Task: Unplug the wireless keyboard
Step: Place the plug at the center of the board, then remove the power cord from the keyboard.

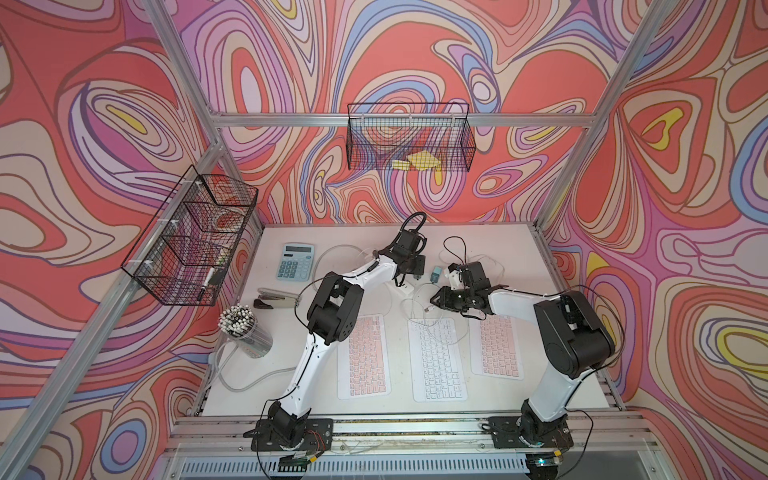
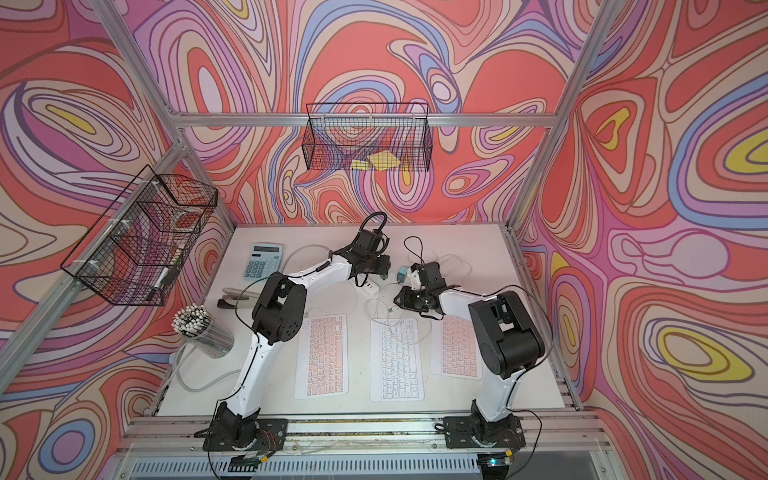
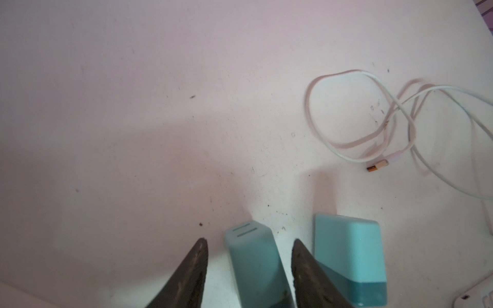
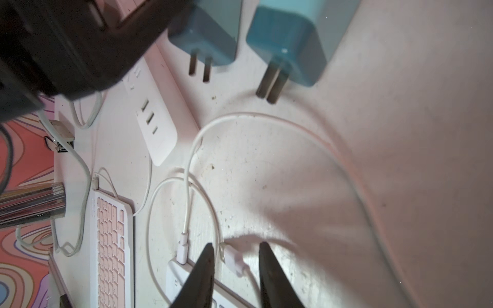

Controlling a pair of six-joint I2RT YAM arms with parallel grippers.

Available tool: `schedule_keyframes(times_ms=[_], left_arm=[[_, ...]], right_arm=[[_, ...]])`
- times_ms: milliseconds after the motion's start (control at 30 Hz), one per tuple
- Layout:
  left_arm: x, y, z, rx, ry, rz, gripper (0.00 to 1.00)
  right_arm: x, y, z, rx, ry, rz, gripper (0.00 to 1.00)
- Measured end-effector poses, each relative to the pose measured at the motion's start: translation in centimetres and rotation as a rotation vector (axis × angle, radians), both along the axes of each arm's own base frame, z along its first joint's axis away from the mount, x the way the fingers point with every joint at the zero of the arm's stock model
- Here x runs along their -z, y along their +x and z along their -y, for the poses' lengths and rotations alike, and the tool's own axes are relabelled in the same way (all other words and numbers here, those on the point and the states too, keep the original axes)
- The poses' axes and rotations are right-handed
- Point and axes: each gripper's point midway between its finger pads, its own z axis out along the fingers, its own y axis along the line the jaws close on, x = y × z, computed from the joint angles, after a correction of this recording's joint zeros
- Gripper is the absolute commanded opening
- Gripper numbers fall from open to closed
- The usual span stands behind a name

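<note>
Right fingers [image 4: 200, 280] stood released either side of a loose USB-A plug [image 4: 230, 257] at the back edge of the white wireless keyboard [image 1: 438, 365], where its light, limp cable [image 4: 188, 186] seemed best taken by the stiff seated plug [image 4: 182, 249]; left fingers [image 3: 186, 277], likewise released, flanked a teal charger [image 3: 253, 264] beyond.

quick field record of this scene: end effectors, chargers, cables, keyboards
left end effector: open, astride one teal charger lying on the table
right end effector: open around a loose usb plug
second teal charger: lying beside the first, prongs bare
power strip: white, neither charger in it
white keyboard: middle of three, a cable plugged into its edge
pink keyboards: either side of it
</note>
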Motion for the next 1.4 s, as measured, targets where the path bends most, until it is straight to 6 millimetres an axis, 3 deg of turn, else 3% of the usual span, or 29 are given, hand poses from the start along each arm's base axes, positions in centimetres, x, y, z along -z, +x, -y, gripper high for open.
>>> schedule_keyframes(times_ms=[233,367,467,700,933,1067,1300,1400], left_arm=[[-7.0,-1.6,-1.5,0.019,-0.008,0.099,0.55],[-8.9,-3.7,-3.2,0.016,-0.009,0.11,0.53],[-8.1,-6.2,-4.9,0.015,0.011,0.075,0.53],[-4.2,-12.9,-9.6,-0.016,0.056,-0.035,0.52],[-4.0,-17.1,-13.2,-0.075,0.017,-0.047,0.52],[-4.0,-18.3,-14.0,-0.098,-0.011,-0.044,0.51],[-2.3,-19.9,-14.5,-0.12,-0.044,-0.087,0.51],[-2.0,-20.3,-14.6,-0.123,-0.053,-0.096,0.51]], right_arm=[[-2.7,1.1,0.2,0.001,-0.077,0.078,0.33],[-3.2,0.7,-0.9,-0.033,-0.137,0.088,0.32],[-3.4,-0.4,-2.8,-0.082,-0.169,0.094,0.32],[-2.4,-4.2,-6.4,-0.177,-0.238,0.066,0.31],[-2.3,-7.8,-10.0,-0.257,-0.219,0.041,0.29],[-2.1,-8.0,-10.8,-0.25,-0.187,0.026,0.29],[2.2,-7.1,-10.7,-0.209,-0.247,-0.031,0.29],[2.5,-6.3,-10.3,-0.181,-0.284,-0.022,0.29]])
